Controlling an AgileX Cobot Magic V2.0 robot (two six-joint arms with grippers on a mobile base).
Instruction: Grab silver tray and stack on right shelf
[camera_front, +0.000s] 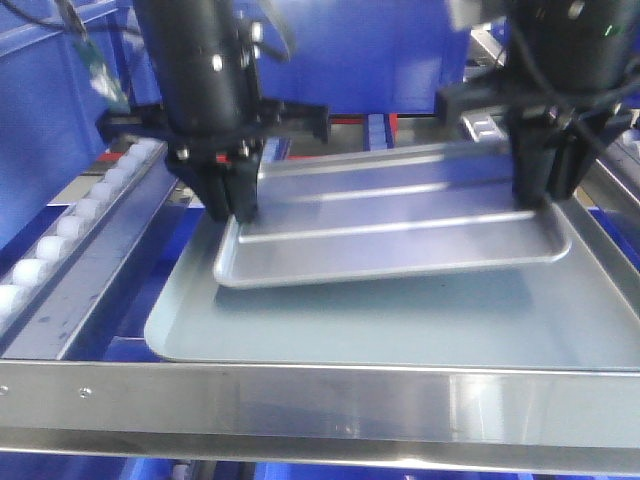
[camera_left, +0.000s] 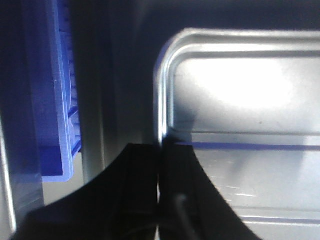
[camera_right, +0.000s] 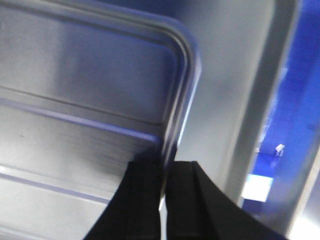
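One shiny silver tray, ribbed and round-cornered, sits tilted over the matte grey tray on the right shelf, perhaps touching it. The left gripper and right gripper each pinch the silver tray's rim. White rollers run left of the grey tray.

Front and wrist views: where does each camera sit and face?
Front view: behind the arms, facing forward and down at the silver tray over the grey tray; left end effector and right end effector show.
Left wrist view: on the left arm, looking along its black fingers at the tray's left rim.
Right wrist view: likewise on the right arm, at the right rim.
All three share the silver tray.
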